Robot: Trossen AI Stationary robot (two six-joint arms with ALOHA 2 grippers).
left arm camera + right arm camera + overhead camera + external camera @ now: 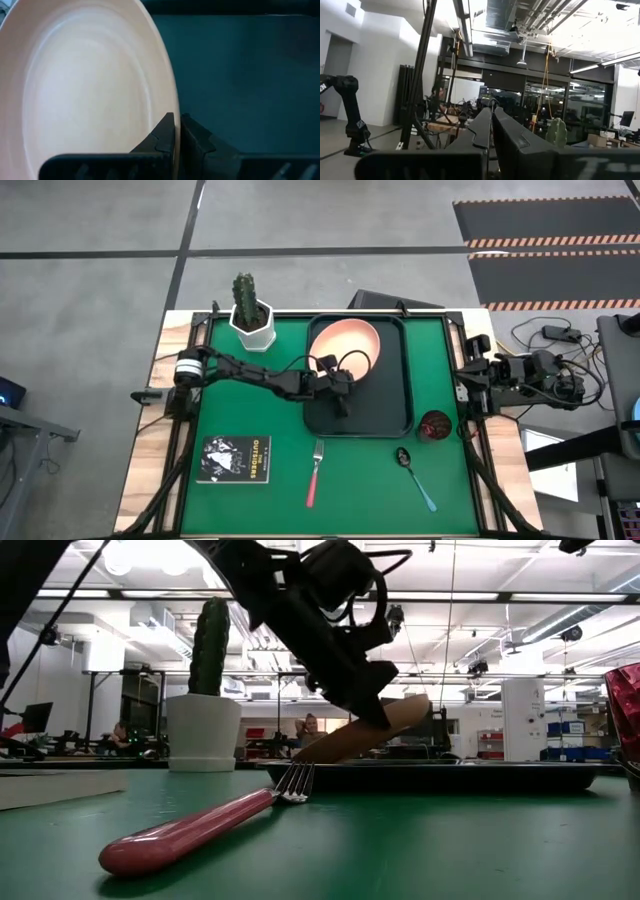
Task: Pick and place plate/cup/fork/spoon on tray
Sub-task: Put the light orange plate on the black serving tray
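The peach-orange plate [345,343] sits tilted over the far left part of the dark tray [385,405]. My left gripper [340,383] reaches in from the table's left and is shut on the plate's rim. The dark red cup [435,425] stands on the green mat to the right of the tray. The pink-handled fork [314,470] and the blue-handled spoon [416,478] lie flat on the mat nearer than the tray. My right gripper [492,125] is shut and empty at the table's right edge, pointing into the room. My left gripper pinches the plate's rim [173,107] between its two fingers, one finger on the plate's upper face and one on its outer side. In the low view the plate [360,735] is tilted: the held side [410,708] is raised and the opposite edge [308,752] is down at the tray.
A white hexagonal pot with a cactus [251,315] stands at the far left, close to the tray's corner. A small black book [237,459] lies at the near left. The right arm [520,375] rests beyond the mat's right edge.
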